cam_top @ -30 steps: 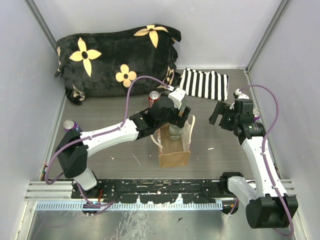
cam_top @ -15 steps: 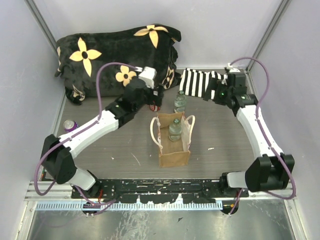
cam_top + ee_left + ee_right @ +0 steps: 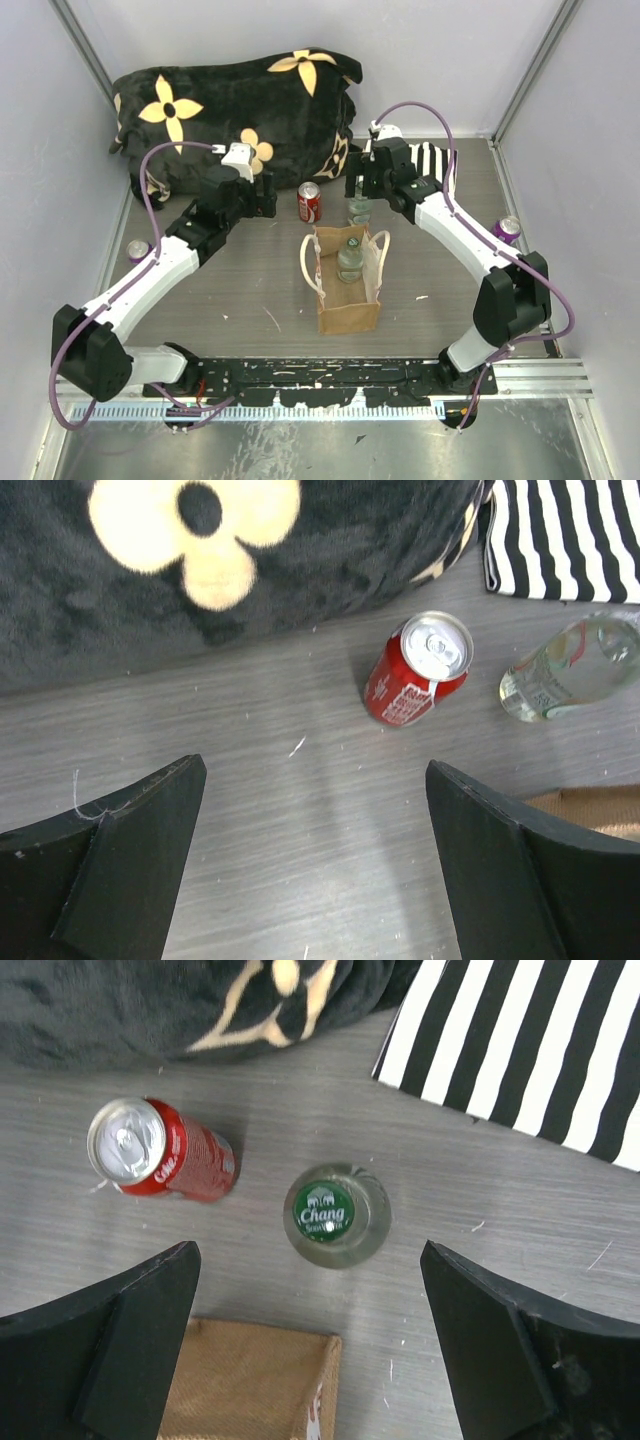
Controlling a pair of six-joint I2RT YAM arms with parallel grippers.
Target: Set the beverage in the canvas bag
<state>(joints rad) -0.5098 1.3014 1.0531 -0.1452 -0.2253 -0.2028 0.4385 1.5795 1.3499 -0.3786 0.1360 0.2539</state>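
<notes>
The right tool (image 3: 307,1250) hangs wide open directly over a clear glass Chang bottle (image 3: 336,1215), its two black fingers (image 3: 130,1330) well apart on either side and touching nothing. The bottle stands upright on the grey wood-grain tabletop (image 3: 250,290), green printed cap facing up. It is just beyond the far rim of the canvas bag (image 3: 250,1380) and beside a red cola can (image 3: 160,1150).

The left tool (image 3: 315,768) is just as wide and empty, facing the same can from the other side.

The bag, a boxy tan tote of coarse weave with pale loop handles, stands open-mouthed near the middle of the tabletop. One similar bottle (image 3: 349,262) already stands inside it.

The step in hand looks like the approach to a grasp on the next drink. The next move likely calls for a straight descent, closing on the smooth round glass below the cap, then a short carry toward the robot and over the bag's soft rim.

Beyond lie a black-and-white striped cloth (image 3: 520,1050) and a black plush blanket (image 3: 220,110) with cream flowers. Two purple cans (image 3: 137,250) (image 3: 508,229) stand far out, one to either side.
</notes>
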